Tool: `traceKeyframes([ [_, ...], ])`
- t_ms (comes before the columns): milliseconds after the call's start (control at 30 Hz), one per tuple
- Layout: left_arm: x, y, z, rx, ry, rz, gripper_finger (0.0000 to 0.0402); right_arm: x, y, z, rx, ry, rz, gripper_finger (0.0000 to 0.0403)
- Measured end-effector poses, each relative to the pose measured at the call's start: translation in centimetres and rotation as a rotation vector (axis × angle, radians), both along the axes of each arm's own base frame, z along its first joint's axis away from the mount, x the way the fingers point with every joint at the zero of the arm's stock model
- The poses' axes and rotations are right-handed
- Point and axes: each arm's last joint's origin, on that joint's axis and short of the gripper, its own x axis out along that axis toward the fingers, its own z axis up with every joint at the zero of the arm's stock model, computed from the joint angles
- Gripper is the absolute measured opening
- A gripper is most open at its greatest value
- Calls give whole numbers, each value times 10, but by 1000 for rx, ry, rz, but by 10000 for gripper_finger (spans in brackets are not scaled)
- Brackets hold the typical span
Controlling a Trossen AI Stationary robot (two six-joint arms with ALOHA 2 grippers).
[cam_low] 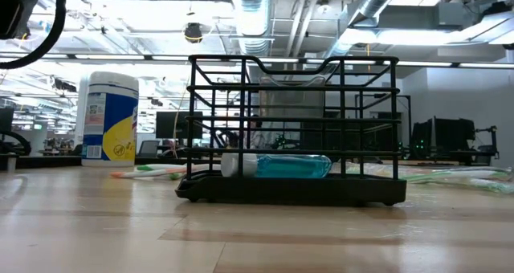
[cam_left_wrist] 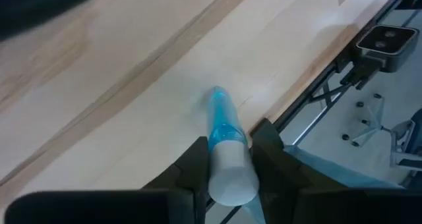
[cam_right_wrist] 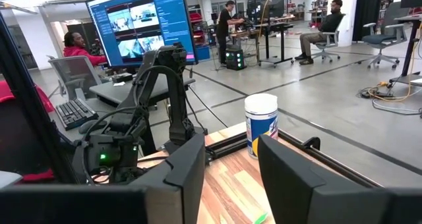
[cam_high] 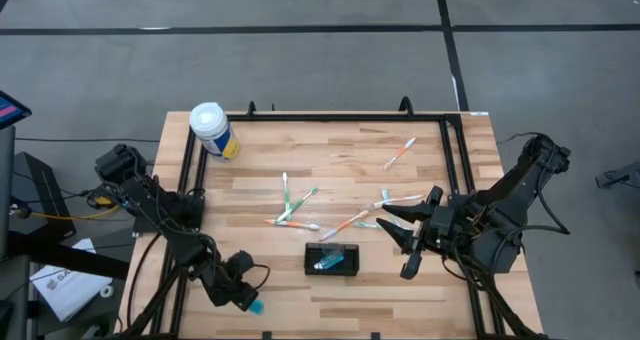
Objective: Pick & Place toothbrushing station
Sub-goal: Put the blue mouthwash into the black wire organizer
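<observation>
Blue tube [cam_left_wrist: 226, 155] with a white cap sits clamped in my left tool [cam_high: 246, 295], low near the surface's [cam_high: 330, 145] edge, presumably bound for the toothbrushing station [cam_high: 333, 258], which stands between both tools. My right tool [cam_high: 408, 238] waits beside it, fingers spread apart.

Toothbrushing station [cam_high: 332, 258] near the table's [cam_high: 440, 300] front edge, toothbrushes [cam_high: 300, 208] scattered behind it, canister [cam_high: 213, 131] at back-left corner.
</observation>
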Motion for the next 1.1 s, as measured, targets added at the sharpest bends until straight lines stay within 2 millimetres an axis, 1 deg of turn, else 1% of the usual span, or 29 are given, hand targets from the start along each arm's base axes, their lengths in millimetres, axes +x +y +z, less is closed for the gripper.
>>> traceKeyframes([
  [133, 1, -1, 1, -14, -10, -5, 83, 0, 0, 0, 0, 0, 0, 128],
  [233, 6, 0, 3, -24, -50, 22, 83, 0, 0, 0, -3, 2, 0, 127],
  [433, 21, 6, 11, 26, -231, 78, 83, 0, 0, 0, -3, 3, 0, 127],
  [500, 27, 12, 18, 51, -300, 69, 83, 0, 0, 0, -5, 4, 0, 126],
  [667, 37, 39, 44, 112, -445, 65, 83, -2, -2, 2, 3, -3, 0, 123],
  [800, 39, 64, 69, 165, -562, 68, 83, -6, -7, 7, 12, -11, 0, 123],
  [900, 40, 83, 82, 218, -628, 65, 83, -9, -10, 10, 18, -18, 0, 122],
  [1000, 45, 101, 88, 261, -659, 54, 83, -11, -12, 12, 21, -22, 0, 121],
  [1100, 52, 113, 86, 281, -656, 1, 83, -11, -14, 13, 9, -18, -3, 121],
])
